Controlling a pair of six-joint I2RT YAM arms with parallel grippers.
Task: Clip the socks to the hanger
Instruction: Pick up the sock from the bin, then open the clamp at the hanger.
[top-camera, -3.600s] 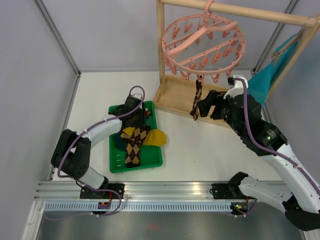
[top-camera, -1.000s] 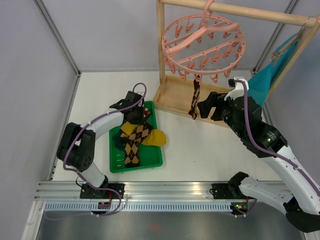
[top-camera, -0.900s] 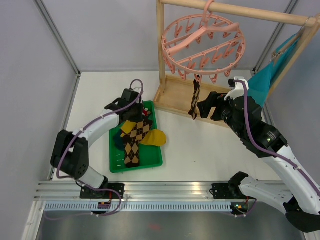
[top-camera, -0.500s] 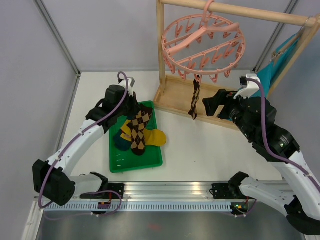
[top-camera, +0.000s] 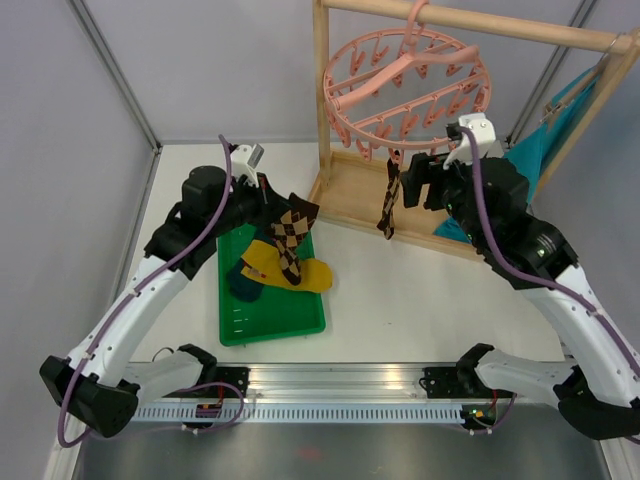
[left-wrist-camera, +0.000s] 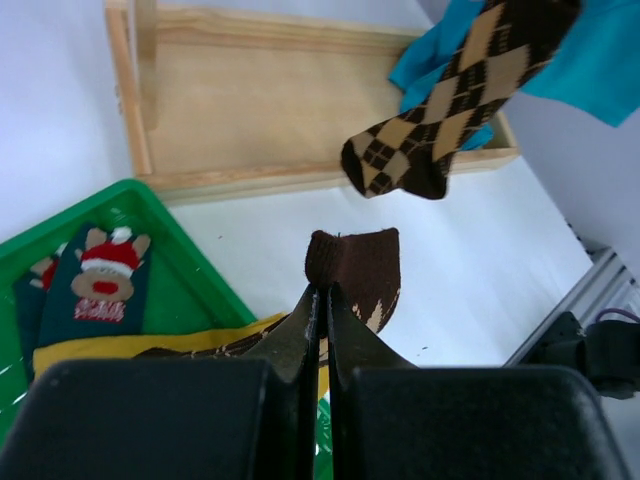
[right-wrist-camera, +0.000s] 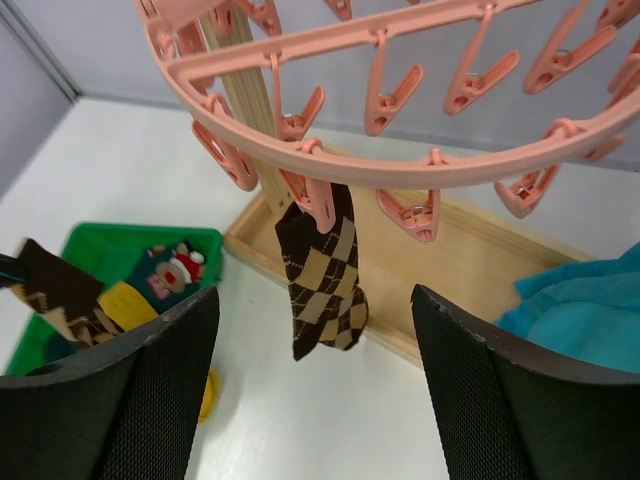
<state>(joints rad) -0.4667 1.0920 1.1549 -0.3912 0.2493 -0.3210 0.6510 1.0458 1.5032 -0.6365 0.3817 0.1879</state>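
Over white table (top-camera: 400, 290), left pincer (left-wrist-camera: 320, 297) pinches argyle sock (left-wrist-camera: 356, 262).

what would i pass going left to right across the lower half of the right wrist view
lifted argyle sock -> reindeer sock -> hanging argyle sock -> teal cloth

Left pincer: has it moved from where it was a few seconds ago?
Yes. The left pincer has risen from the far end of the green tray, shut on an argyle sock, and now sits nearer the wooden rack base.
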